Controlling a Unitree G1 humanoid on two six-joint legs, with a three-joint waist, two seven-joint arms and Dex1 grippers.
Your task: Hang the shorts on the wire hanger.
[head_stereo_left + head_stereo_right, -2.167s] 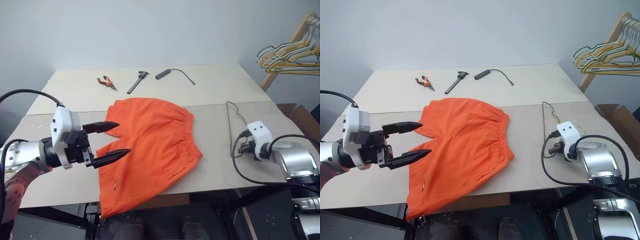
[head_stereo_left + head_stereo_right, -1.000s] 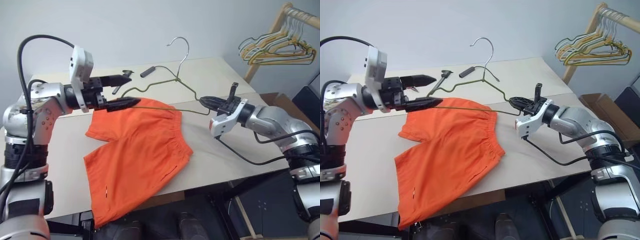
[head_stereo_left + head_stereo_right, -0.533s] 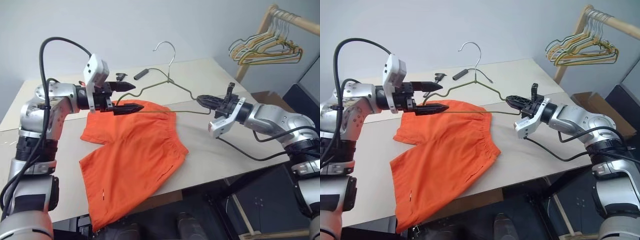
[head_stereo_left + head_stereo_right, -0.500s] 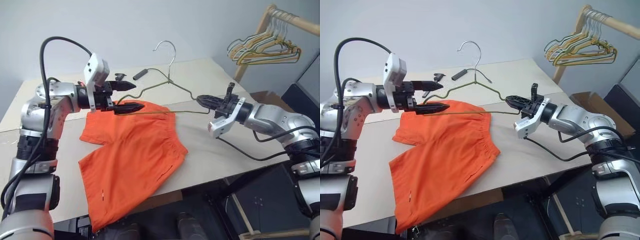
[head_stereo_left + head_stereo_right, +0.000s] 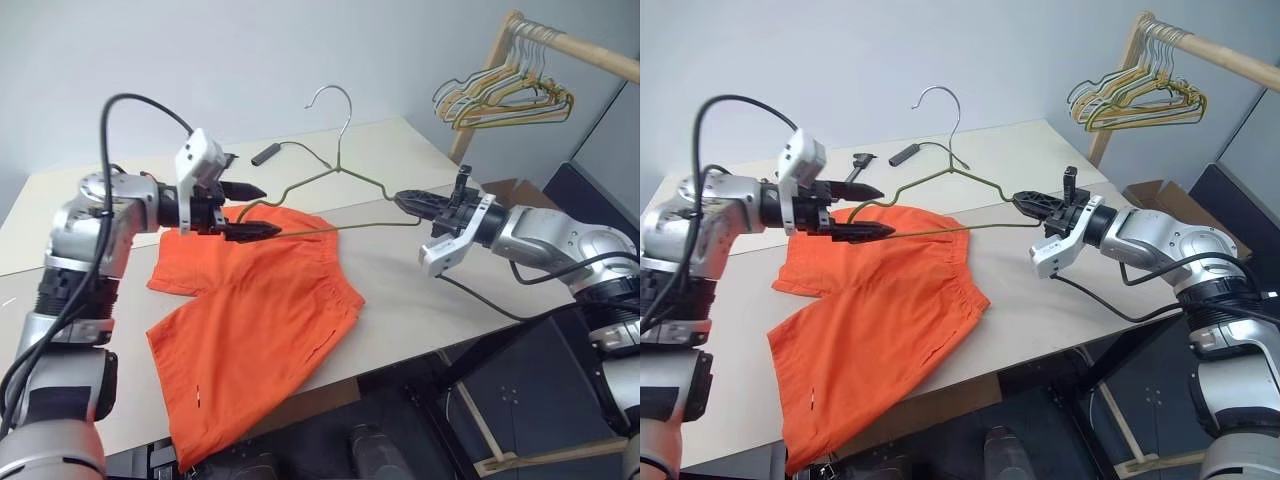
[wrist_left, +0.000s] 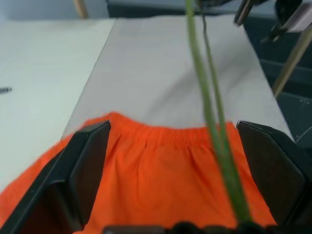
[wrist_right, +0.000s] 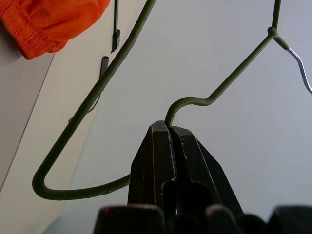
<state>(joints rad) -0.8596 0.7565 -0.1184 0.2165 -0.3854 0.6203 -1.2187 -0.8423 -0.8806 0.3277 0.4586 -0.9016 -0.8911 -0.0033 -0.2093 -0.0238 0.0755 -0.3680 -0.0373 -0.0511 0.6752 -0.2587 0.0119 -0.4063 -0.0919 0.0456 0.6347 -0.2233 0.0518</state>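
The orange shorts (image 5: 255, 305) lie flat on the table (image 5: 410, 285), one leg hanging over the near edge. The wire hanger (image 5: 340, 172) stands upright in the air above their waistband, hook up. My right gripper (image 5: 402, 199) is shut on the hanger's right corner; in the right wrist view its fingers (image 7: 161, 146) pinch the wire (image 7: 90, 105). My left gripper (image 5: 260, 210) is open at the hanger's left corner, just above the shorts. In the left wrist view the green wire (image 6: 214, 136) runs between the two spread fingers (image 6: 83, 170) without touching them, with the shorts (image 6: 161, 175) below.
A black tool (image 5: 905, 153) and another hand tool (image 5: 855, 164) lie at the table's far side. A wooden rack (image 5: 560, 40) with a bunch of hangers (image 5: 500, 92) stands at the back right. A cardboard box (image 5: 1155, 195) sits beyond the right edge.
My right gripper has lifted the hanger off the table and holds it still. Over the last second my open left gripper sank a little toward the shorts at the hanger's left corner. The camera shifted.
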